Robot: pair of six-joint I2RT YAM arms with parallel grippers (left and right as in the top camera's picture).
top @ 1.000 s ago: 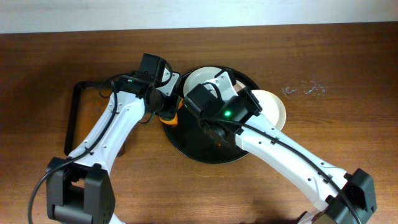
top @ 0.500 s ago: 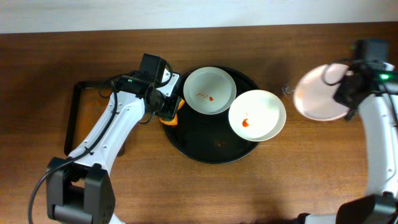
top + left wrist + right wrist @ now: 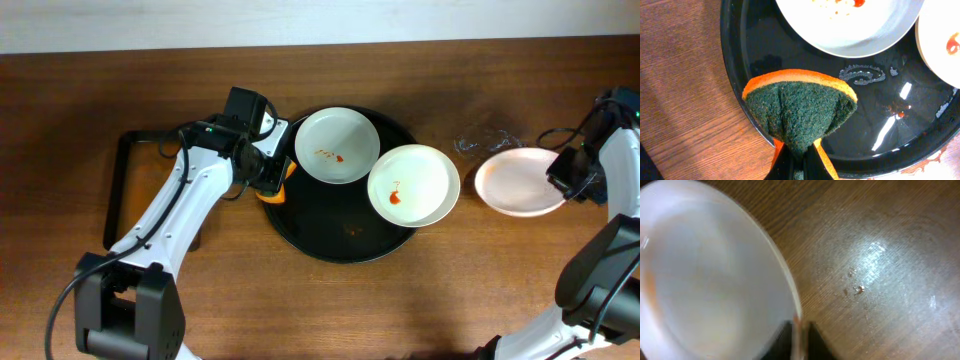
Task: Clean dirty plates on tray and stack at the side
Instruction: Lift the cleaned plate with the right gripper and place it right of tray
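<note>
The round black tray [image 3: 320, 235] holds two white plates with red smears: one [image 3: 338, 145] at its far edge, one [image 3: 413, 186] overhanging its right rim. My left gripper [image 3: 268, 172] is shut on an orange and green sponge [image 3: 801, 107] and holds it over the tray's left rim [image 3: 735, 75]. My right gripper [image 3: 570, 178] is starting to let go of the rim of a third white plate [image 3: 518, 182], low over the table to the right of the tray. In the right wrist view this plate [image 3: 710, 285] fills the left side, its rim between my fingers [image 3: 799, 337].
A rectangular black tray [image 3: 125, 190] lies at the left, partly under my left arm. Wet streaks [image 3: 488, 143] mark the wood behind the third plate. Small crumbs [image 3: 855, 287] lie on the wood beside that plate.
My right arm has swung from over the tray to the far right with the third plate, then lowered it toward the table. The left arm has not moved.
</note>
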